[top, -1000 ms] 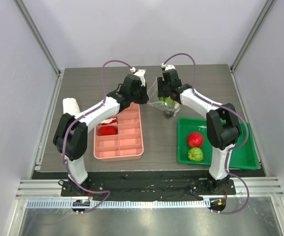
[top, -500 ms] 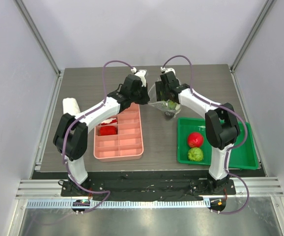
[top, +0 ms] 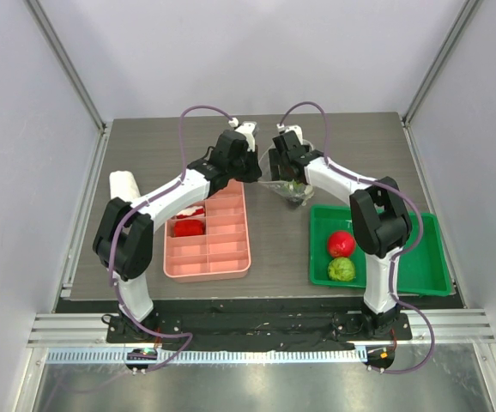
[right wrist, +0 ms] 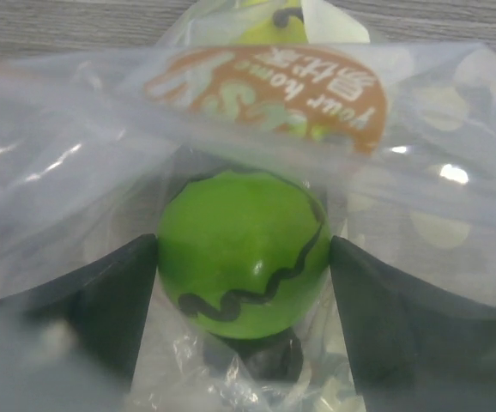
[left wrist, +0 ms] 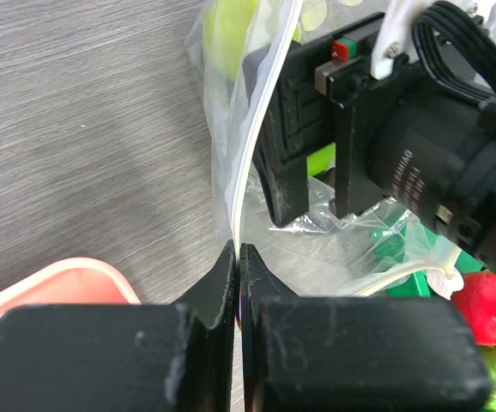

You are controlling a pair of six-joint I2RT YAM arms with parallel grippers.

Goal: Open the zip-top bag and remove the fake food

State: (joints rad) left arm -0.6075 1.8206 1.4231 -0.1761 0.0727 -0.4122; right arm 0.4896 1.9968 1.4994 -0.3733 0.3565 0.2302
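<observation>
Clear floppy plastic zip-top bag printed with white dots: held up between the two arms, over the far middle of the dark wood-grain table.

Hazards, as seen from the room:
- Holder was the left gripper, jaws clenched on one thin edge of the bag's mouth. A tug from the other arm could strip that film out of the pinch and let the bag sag or fall.
- Reaching in was the right gripper, jaws spread wide either side of a smooth round green fruit with a dark wavy line. Whether the pads touched it, or had film between, could not be told through the glare. Closing on film together with fruit would drag the bag along, and a slick round piece could squirt free.

Bag contents: that green fruit and a yellow-green plastic pear beyond it.

Green rectangular plastic tray, near right: one red plastic apple and one bumpy green ball.

Pink divided plastic tray, near left: red pieces in its left-hand compartments.
</observation>
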